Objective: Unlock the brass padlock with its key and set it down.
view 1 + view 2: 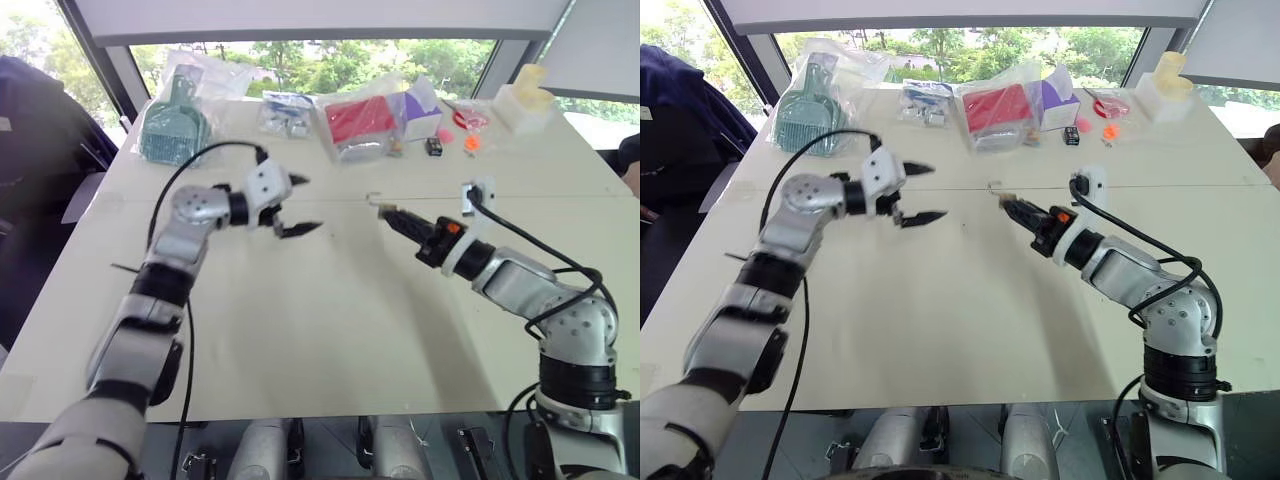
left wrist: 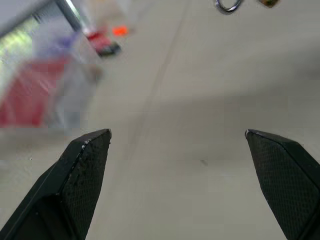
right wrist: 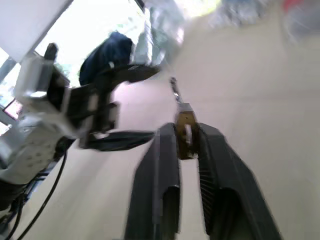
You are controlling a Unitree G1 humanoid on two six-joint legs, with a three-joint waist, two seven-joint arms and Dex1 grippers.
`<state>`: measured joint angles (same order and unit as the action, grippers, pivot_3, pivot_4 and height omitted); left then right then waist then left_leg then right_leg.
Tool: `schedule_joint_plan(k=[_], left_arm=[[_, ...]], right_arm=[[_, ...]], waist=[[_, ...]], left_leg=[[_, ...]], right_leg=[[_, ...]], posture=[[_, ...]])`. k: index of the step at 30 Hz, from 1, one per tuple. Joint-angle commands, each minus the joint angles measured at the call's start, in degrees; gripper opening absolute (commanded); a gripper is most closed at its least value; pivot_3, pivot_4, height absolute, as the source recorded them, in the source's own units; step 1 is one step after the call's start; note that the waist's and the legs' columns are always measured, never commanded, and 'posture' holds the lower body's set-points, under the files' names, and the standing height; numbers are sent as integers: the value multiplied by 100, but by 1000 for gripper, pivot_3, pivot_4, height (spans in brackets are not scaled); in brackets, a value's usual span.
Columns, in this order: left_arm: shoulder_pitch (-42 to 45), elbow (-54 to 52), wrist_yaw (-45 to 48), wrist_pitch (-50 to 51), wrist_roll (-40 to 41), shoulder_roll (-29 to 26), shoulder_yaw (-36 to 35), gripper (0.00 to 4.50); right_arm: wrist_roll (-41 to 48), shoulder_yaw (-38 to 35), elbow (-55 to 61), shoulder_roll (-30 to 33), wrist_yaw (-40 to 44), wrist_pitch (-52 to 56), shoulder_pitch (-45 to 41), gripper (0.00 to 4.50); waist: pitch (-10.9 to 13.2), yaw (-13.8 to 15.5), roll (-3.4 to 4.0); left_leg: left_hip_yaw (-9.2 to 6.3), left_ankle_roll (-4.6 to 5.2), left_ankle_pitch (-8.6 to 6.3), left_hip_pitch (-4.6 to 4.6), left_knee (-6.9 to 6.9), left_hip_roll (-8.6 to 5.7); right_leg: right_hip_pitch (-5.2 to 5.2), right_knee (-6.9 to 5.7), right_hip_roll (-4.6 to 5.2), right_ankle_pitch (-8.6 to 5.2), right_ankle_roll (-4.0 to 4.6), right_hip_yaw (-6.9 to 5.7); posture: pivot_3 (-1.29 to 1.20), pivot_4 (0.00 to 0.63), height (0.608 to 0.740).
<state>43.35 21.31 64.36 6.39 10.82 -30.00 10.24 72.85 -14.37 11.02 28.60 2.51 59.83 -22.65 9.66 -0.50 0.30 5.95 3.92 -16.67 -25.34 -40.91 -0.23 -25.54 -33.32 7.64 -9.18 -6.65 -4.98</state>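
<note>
Right tool pinches the brass padlock in mid-air while the left tool waits wide open.

The right tool (image 3: 186, 142) has its two fingers closed tight on the brass padlock (image 3: 185, 131), held clear above the counter (image 1: 330, 330). A thin silvery piece sticks out past the padlock's far end, toward the left tool; it is blurred, so whether that is the shackle or the key is hard to say. The left tool (image 1: 299, 206) hangs near and opposite, fingers spread fully apart and holding nothing. To do this step well, I would keep the right tool steady and level, bring the left tool's fingertips squarely around that projecting piece, close gently, and turn without pulling the padlock out of the pinch.
</note>
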Motion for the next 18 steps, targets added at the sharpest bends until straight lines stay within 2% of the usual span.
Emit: schedule_joint_plan(k=[1,3,5,9,11,12,15,18], left_arm=[[-493,-1769,410,1463,848,-356,-114,4452],[-861,-2464,486,2056,1165,-589,-157,4452],[-1065,-2884,405,2541,1382,-711,-218,4452],[-1262,-3250,224,2846,1544,-789,-297,4452],[-1284,-3298,157,2900,1559,-787,-303,4500],[-1279,-3300,131,2917,1568,-784,-298,4500],[-1272,-3302,36,2952,1599,-756,-318,4500],[-1288,-3300,-23,2955,1604,-754,-343,4500]], right_arm=[[470,-128,-530,21,-23,504,-152,0],[391,-20,-873,52,155,728,-267,0],[-131,314,-1195,211,423,850,-420,0],[-994,917,-1708,532,1234,867,-820,0],[-1325,1101,-1915,642,1590,849,-1005,1011],[-1478,1180,-1991,691,1757,846,-1072,1280],[-1907,1372,-2146,849,2217,820,-1191,2916],[-2340,1531,-1899,1207,2623,676,-1120,4309]], waist=[[1,-16,2],[1,-21,2],[2,-18,4],[3,-15,5],[3,-18,6],[3,-17,6],[3,-12,5],[3,19,5]], left_leg=[[0,-1,0,0,1,0],[-1,-1,0,0,0,-1],[-1,-2,-1,3,0,-1],[-5,7,-5,4,0,-1],[-4,8,-6,4,0,-1],[-4,7,-5,4,0,-1],[-4,-2,1,4,0,-2],[-5,-2,1,5,-1,-2]], right_leg=[[0,3,0,-1,1,0],[1,12,1,-5,8,1],[1,12,2,-11,20,2],[0,9,-2,-12,21,1],[-1,9,-3,-12,21,1],[0,9,-3,-12,20,1],[0,9,-5,-12,19,0],[4,10,-4,-11,19,0]], posture=[[0,150,735],[0,150,735],[0,150,735],[0,150,735],[0,150,735],[0,150,735],[0,150,735],[0,150,735]])
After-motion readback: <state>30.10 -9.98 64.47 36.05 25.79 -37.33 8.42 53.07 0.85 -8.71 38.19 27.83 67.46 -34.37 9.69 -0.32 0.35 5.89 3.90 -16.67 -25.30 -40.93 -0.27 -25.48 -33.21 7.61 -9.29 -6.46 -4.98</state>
